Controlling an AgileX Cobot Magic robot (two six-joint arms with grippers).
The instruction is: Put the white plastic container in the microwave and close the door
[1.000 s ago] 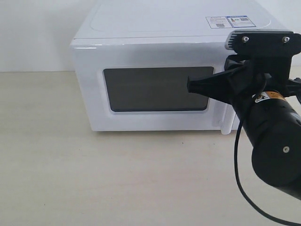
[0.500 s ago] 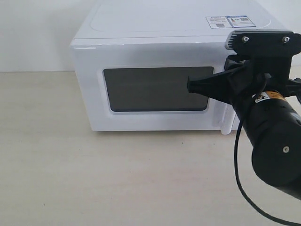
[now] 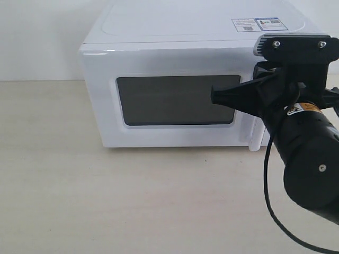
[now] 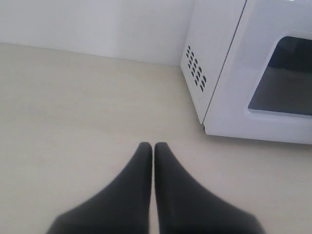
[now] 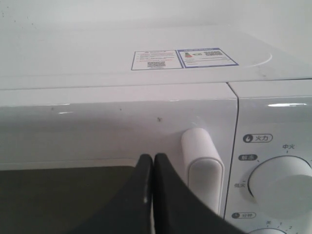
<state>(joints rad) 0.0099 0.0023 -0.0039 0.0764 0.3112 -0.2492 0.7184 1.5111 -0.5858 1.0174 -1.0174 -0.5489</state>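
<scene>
The white microwave [image 3: 159, 32] stands at the back of the table, its door [image 3: 106, 95] shut, dark window facing front. My right gripper [image 3: 214, 95] is shut and empty, its tip in front of the window's right edge, just left of the vertical bar handle [image 5: 202, 165]. The right wrist view shows the same gripper [image 5: 154, 158] shut beside the handle, with a dial [image 5: 280, 183] further along. My left gripper [image 4: 153, 146] is shut and empty over bare tabletop, off the microwave's [image 4: 234, 63] vented left side. The white plastic container is out of view.
The beige tabletop [image 3: 132, 196] stretches in front of the microwave. A white wall [image 3: 37, 37] rises behind. The right arm's black body and cable [image 3: 307, 159] fill the right side of the exterior view.
</scene>
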